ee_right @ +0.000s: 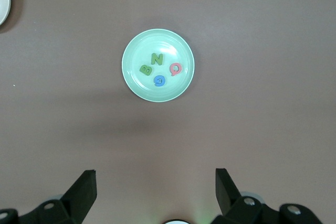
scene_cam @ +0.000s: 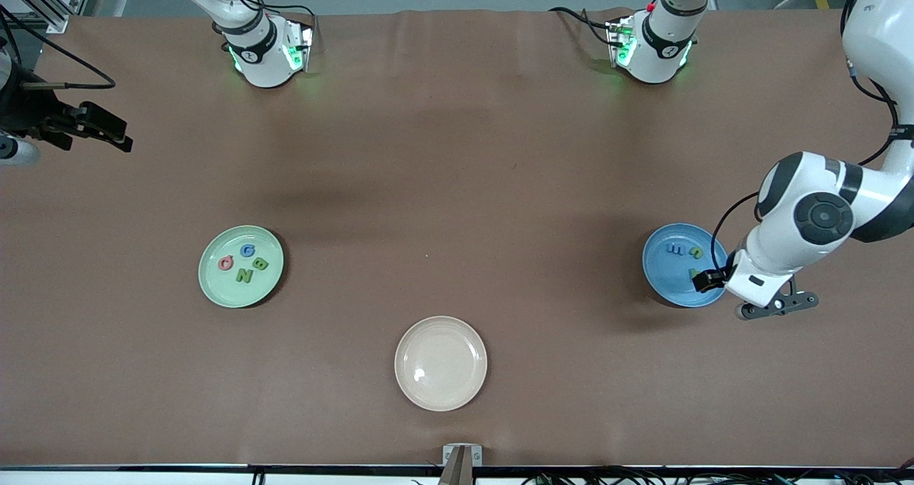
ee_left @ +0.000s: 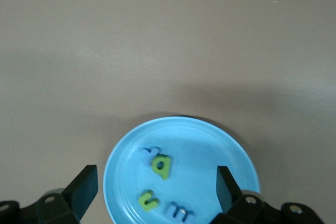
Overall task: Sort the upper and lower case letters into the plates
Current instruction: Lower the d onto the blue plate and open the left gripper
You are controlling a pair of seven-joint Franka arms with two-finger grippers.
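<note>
Three round glossy plates (scene_cam: 240, 266) (scene_cam: 678, 264), chunky letters (scene_cam: 245, 263).

front cam: high, looks down across the table (scene_cam: 457, 149) at both robot bases
left wrist cam: low and close over the blue plate (ee_left: 181, 145), fingertips (ee_left: 84, 184) in frame
right wrist cam: higher up, looks straight down on the green plate (ee_right: 158, 38)
overlap: front cam sees all three plates
</note>
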